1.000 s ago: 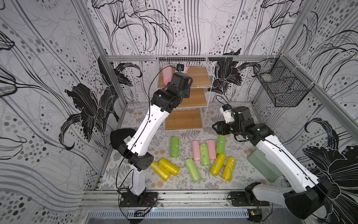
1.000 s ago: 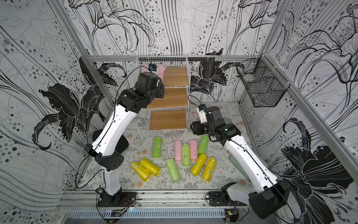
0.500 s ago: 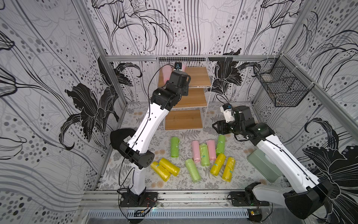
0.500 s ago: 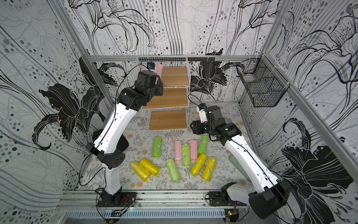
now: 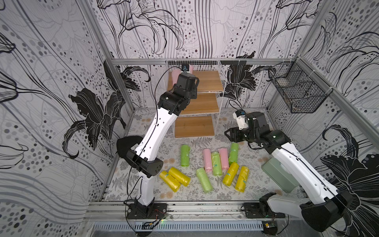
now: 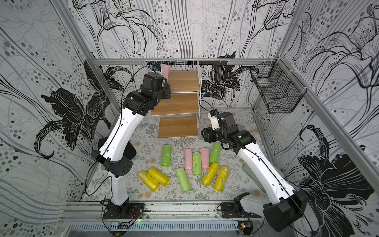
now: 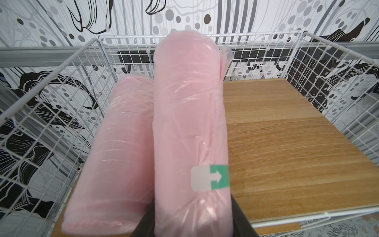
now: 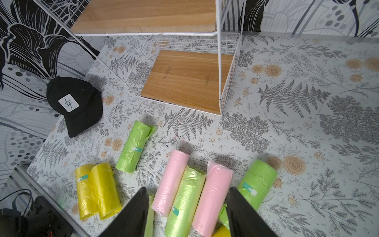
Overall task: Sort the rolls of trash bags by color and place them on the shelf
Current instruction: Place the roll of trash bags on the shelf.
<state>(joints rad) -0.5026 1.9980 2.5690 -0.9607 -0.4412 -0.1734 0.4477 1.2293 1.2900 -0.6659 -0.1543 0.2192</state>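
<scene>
At the far left a black cap (image 8: 74, 104) lies on the patterned floor, no part of the sorting. Next, the left gripper (image 7: 192, 219) is clamped on the near end of a pink roll (image 7: 190, 123), holding it lengthwise over the top board of the shelf (image 5: 207, 82). It hangs just beside a second pink roll (image 7: 114, 153) lying against the wire side. That pairing suggests the top board is meant for pink, and the parallel hold probably lets the roll settle snugly beside its match; whether it touches the wood I cannot tell. The two lower boards are bare. On the floor, going rightward, lie a yellow pair (image 5: 174, 179) touching, a lone green roll (image 5: 184, 155), a slanted green roll (image 5: 204, 180), and a mixed cluster (image 5: 216, 164) of two pink and two green side by side. Last comes a second yellow pair (image 5: 230, 173). The right gripper (image 8: 187, 190) hovers above that cluster, jaws apart and empty, likely poised to pick. As for writing, the cap's white patch bears crossed strokes I cannot read as a word. The held roll's teal sticker (image 7: 210, 177) shows only a white arrow, and the floor rolls' stickers are too small to read.
</scene>
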